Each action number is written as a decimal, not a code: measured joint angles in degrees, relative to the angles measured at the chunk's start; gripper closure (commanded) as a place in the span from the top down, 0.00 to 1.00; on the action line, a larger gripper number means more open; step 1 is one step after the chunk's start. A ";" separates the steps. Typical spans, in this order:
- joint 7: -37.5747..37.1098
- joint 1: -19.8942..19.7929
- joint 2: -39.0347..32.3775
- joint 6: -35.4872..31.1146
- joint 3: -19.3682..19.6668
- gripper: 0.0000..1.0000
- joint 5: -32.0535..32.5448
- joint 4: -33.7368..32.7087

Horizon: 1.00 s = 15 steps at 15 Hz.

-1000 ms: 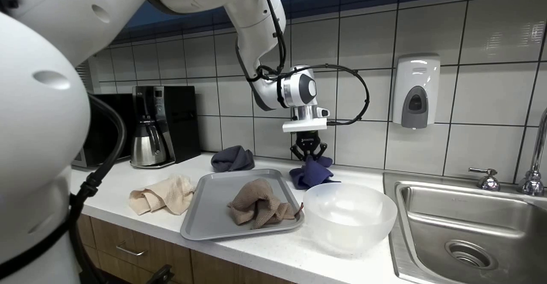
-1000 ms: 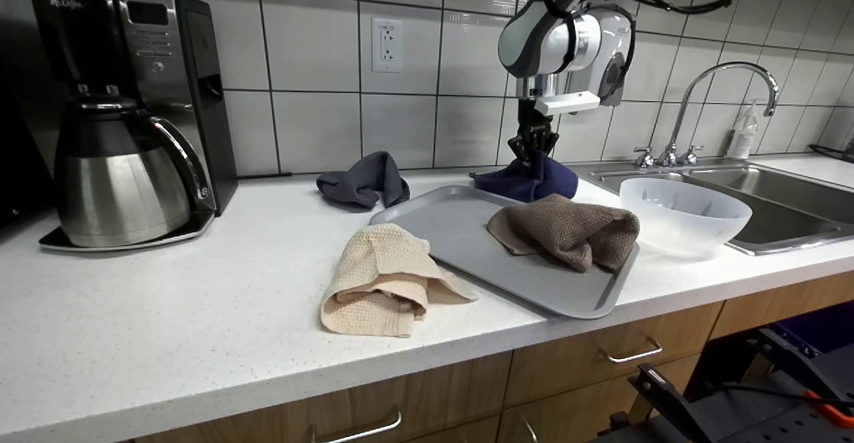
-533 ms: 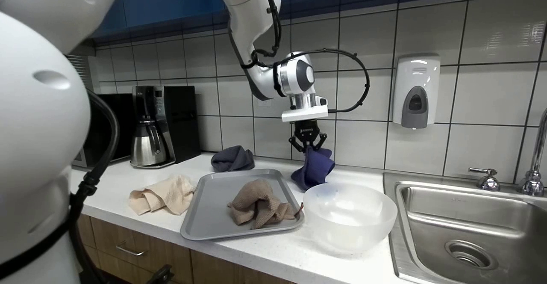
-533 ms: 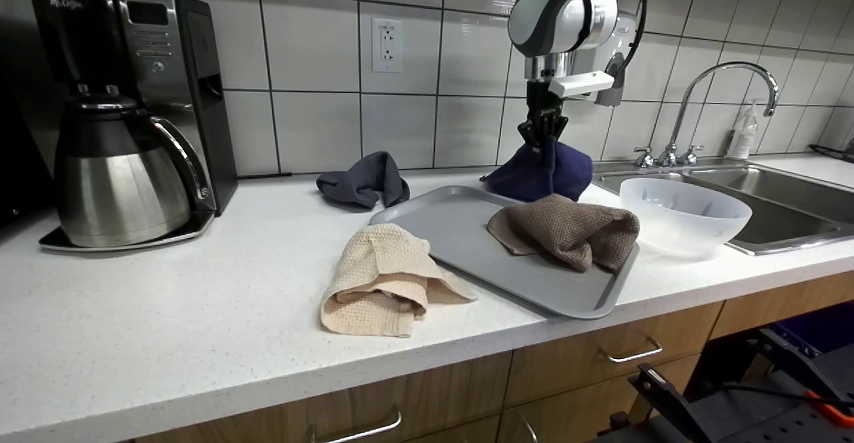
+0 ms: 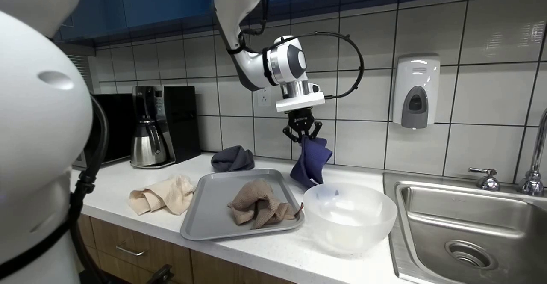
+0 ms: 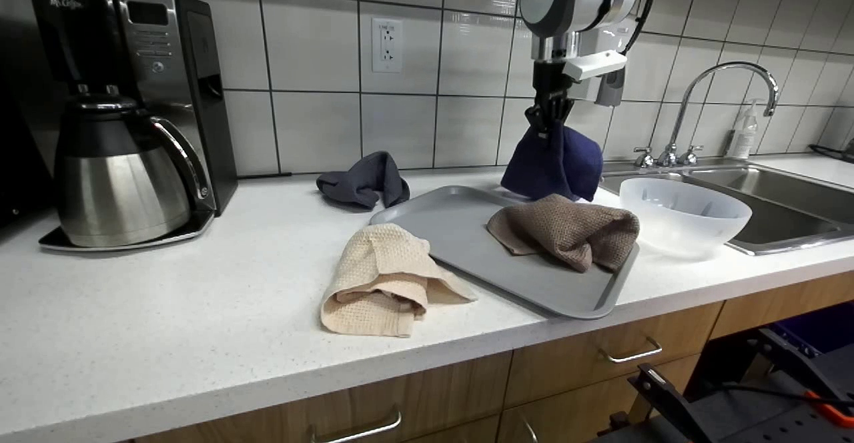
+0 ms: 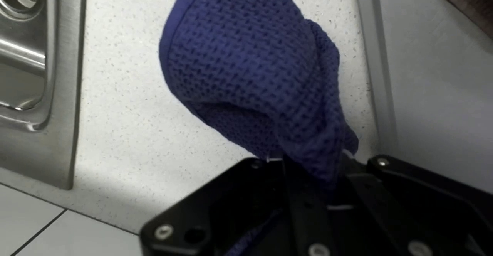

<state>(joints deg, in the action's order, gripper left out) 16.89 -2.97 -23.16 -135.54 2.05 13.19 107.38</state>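
Raised since the earlier frames: your black two-finger claw (image 5: 304, 136) and, with it, the purple-blue waffle-weave cloth (image 5: 314, 160), bunched low on the white speckled tabletop (image 6: 200, 329) before, now hanging longer. Claw's pinched tight on a top fold; most of the cloth dangles free below it. You have it over the gap between the grey rectangular plastic tray (image 5: 213, 207) and the stainless-steel sink (image 7: 67, 94), just behind the frosted translucent plastic bowl (image 5: 350, 232) in an exterior view. Lowest edge is hard to read, so you can't tell if it fully clears the tabletop. Crumpled brown waffle-weave cloth (image 6: 567, 229) lies on the tray, beige textured cloth (image 6: 380, 289) and dark grey cloth (image 6: 363, 179) beside it, none of them shifted.

Watch your pinch: it looks small, so the fabric could slip out if you jerk or the loose end snags. Trailing edge sits low by the bowl's rim; sweep that way without more height and it may catch, dragging or tipping the bowl, which looks light. Go toward the tray and the hem could rub the brown cloth and push it along. Wrist view: purple-blue cloth fills the middle and blocks what's straight below, so a blind move down could end in a fold-over or a bump.
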 measured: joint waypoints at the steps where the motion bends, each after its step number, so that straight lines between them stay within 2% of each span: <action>1: 0.18 0.23 1.09 -0.64 -0.06 0.01 0.40 1.14; 7: 0.75 2.10 5.99 -3.41 -1.02 0.01 1.54 5.93; 15: 3.68 3.92 8.83 -3.90 -3.99 0.01 1.54 8.73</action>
<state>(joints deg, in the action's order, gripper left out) 20.57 0.94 -14.32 -139.44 -1.94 14.73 116.10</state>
